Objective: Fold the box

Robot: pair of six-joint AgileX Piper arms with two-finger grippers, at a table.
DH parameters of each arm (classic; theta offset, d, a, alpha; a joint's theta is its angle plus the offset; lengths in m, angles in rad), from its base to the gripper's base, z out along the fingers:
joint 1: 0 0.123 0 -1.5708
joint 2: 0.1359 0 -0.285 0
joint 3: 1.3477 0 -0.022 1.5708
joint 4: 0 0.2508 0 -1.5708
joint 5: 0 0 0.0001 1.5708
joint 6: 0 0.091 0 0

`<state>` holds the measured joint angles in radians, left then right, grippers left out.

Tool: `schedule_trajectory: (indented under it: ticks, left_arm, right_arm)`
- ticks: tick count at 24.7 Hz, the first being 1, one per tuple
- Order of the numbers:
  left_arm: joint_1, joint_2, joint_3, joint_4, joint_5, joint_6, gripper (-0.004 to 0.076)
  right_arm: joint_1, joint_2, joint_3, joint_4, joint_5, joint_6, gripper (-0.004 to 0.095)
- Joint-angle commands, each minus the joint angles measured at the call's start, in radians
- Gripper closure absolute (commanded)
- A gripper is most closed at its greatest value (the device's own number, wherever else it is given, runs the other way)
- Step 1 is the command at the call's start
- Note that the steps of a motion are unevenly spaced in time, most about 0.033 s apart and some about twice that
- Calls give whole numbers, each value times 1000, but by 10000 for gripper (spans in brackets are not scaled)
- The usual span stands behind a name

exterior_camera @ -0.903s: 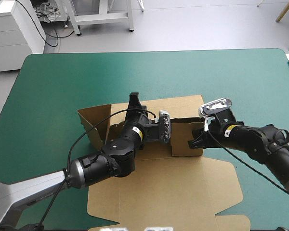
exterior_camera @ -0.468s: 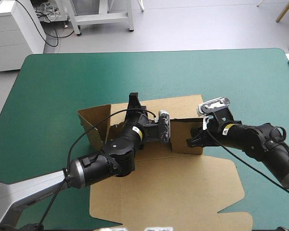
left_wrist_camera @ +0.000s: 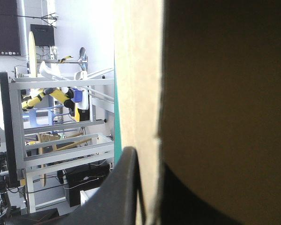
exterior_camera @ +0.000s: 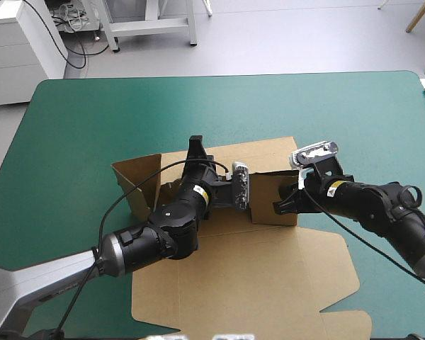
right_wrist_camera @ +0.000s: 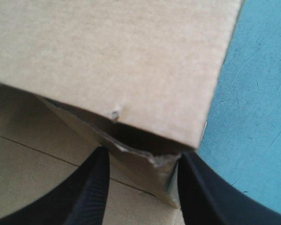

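The brown box (exterior_camera: 255, 276) lies mid-table, its lid flat toward the near edge and its walls raised. My left gripper (exterior_camera: 255, 193) reaches in from the left to the box's far wall. In the left wrist view the left gripper (left_wrist_camera: 147, 159) is shut on the box's board edge (left_wrist_camera: 138, 93), with one black finger (left_wrist_camera: 119, 192) showing on its outer side. My right gripper (exterior_camera: 278, 207) sits at the raised right wall from the right. In the right wrist view the right gripper (right_wrist_camera: 143, 183) is open, and the wall's torn lower corner (right_wrist_camera: 150, 157) lies between its fingers.
Another raised wall (exterior_camera: 137, 185) stands at the box's left end. The teal-green cover (exterior_camera: 92, 120) lies bare around the far, left and right sides of the box. The lid's notched edge (exterior_camera: 340, 312) reaches close to the table's near edge.
My right gripper has crept leftward against the raised right wall, which now stands slightly farther back. The left arm has hardly moved.
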<state>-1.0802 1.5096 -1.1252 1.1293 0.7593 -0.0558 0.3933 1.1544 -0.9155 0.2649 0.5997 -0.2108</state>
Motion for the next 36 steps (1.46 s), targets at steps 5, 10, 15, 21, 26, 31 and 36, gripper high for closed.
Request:
schedule_trajectory:
  ticks: [5,10,15,21,26,31,36]
  left_arm:
    - [-17,-24,-8,-114,-78,0,731]
    - [-17,-24,-8,-114,-77,0,731]
    - [-17,-24,-8,-114,-79,0,731]
    - [-28,-29,-8,-121,-54,4,676]
    - [-94,-80,-10,-121,-26,8,344]
    - [-152,-153,-10,-127,15,-6,281]
    - [-259,-207,-12,-124,83,-6,294]
  right_arm:
    - [-1,-18,-33,53,-141,-3,921]
    - [-1,-18,-33,51,-141,-3,929]
    - [-1,-18,-33,50,-141,-3,929]
    - [-1,-8,-33,21,-179,67,928]
    - [-1,61,-33,-56,-181,149,928]
    - [-1,78,-35,-52,-235,152,928]
    - [-3,78,-68,-75,-169,179,928]
